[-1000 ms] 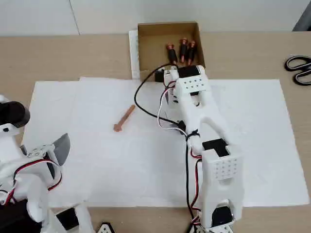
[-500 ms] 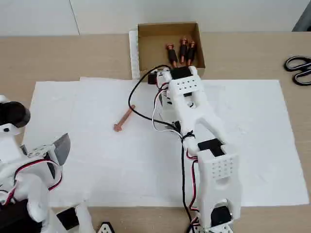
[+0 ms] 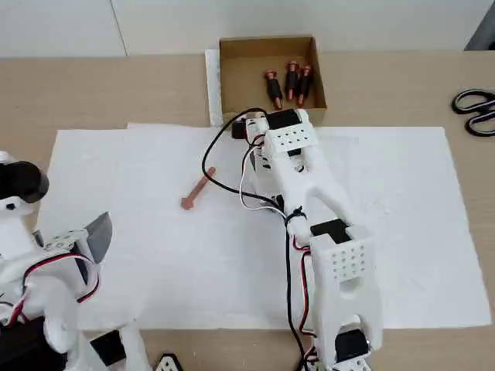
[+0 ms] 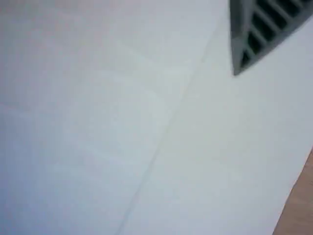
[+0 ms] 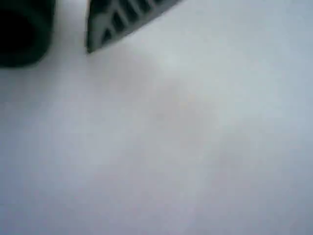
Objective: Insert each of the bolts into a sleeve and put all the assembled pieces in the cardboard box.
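Observation:
Three assembled pieces (image 3: 290, 82), black sleeves with copper bolts in them, lie side by side in the cardboard box (image 3: 232, 69) at the back. One loose copper bolt (image 3: 198, 190) lies on the white paper, left of centre. My right arm (image 3: 288, 139) stretches over the paper just in front of the box, right of the bolt, and hides what is under its wrist. In the right wrist view a dark round object (image 5: 19, 29), too blurred to name, sits close beside my right gripper (image 5: 83, 44). My left gripper (image 3: 89, 236) is open and empty at the front left, far from the bolt.
White paper (image 3: 155, 263) covers most of the wooden table. A pair of scissors (image 3: 476, 110) lies at the far right edge. A white strip (image 3: 214, 85) stands against the box's left wall. Black and white cables (image 3: 232, 182) hang from the right arm near the bolt.
My right arm has drawn back a little from the box's front wall and swung left, toward the bolt. The left arm, the bolt and the pieces in the box have stayed put.

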`<control>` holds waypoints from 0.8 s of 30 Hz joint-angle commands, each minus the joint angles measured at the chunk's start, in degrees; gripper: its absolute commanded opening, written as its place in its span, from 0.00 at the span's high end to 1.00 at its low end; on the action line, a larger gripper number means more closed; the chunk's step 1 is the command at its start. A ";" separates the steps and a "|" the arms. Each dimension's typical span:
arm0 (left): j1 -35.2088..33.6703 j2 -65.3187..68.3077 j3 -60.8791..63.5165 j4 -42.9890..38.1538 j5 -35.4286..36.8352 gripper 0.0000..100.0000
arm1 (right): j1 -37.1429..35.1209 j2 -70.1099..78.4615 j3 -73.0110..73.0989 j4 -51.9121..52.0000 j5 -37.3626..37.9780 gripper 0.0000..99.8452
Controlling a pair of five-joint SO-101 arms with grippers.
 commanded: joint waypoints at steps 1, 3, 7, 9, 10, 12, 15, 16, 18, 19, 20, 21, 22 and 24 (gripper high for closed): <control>-0.35 -0.18 -0.57 0.88 0.44 0.67 | 0.31 0.92 -0.53 -0.75 0.44 0.92; -0.35 -0.18 -0.57 0.88 0.44 0.67 | 0.66 0.84 -0.53 -0.75 0.44 0.98; -0.35 -0.18 -0.57 0.88 0.44 0.67 | 2.07 0.84 -0.53 -0.40 0.53 0.99; -0.35 -0.18 -0.57 0.88 0.44 0.67 | 2.68 0.31 -0.62 -0.22 0.53 0.99; -0.35 -0.18 -0.57 0.88 0.44 0.67 | 2.77 -0.57 -0.70 0.13 0.53 0.99; -0.35 -0.18 -0.57 0.88 0.44 0.67 | 3.12 -4.00 -0.97 2.07 0.62 0.99; -0.26 -0.09 -0.57 0.88 0.44 0.67 | 3.30 -11.21 -1.14 3.65 1.58 1.00; -0.35 0.35 -0.66 0.88 0.44 0.67 | 3.30 -13.76 -1.14 4.09 1.67 1.00; -0.35 1.58 -0.75 0.97 0.53 0.67 | 3.30 -19.12 -0.88 4.44 1.67 1.00; -0.35 2.73 -0.84 0.97 0.53 0.67 | 3.30 -21.23 -0.79 4.70 1.67 1.00; -0.44 4.13 -0.84 0.97 0.53 0.67 | 3.30 -23.34 -0.70 4.70 1.67 1.00; -0.44 5.80 -0.84 0.97 0.53 0.67 | 3.38 -24.92 -0.62 4.70 1.67 1.00; -0.35 7.74 -0.92 0.97 0.35 0.67 | 3.47 -26.42 -0.35 4.70 1.67 1.00; -0.18 12.31 -1.27 0.88 0.09 0.67 | 4.26 -28.35 -0.09 4.70 1.67 1.00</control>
